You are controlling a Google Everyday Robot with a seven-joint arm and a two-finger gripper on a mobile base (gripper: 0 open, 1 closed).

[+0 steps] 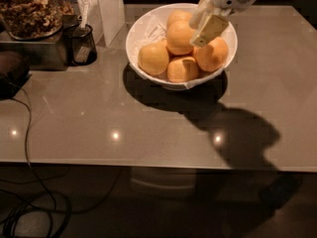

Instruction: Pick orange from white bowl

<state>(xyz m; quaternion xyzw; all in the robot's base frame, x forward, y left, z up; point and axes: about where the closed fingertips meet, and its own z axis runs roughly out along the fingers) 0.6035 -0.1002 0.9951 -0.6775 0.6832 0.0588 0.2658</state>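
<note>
glossy tabletop, pincer over white bowl

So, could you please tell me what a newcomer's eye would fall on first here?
First the white bowl at the back of the table, heaped with bright oranges. Next the claw, which hangs low over the right side of the pile. Its big dark shadow spreads across the table in front of the bowl.

Kitchen: nut jar, gripper over white bowl
</note>
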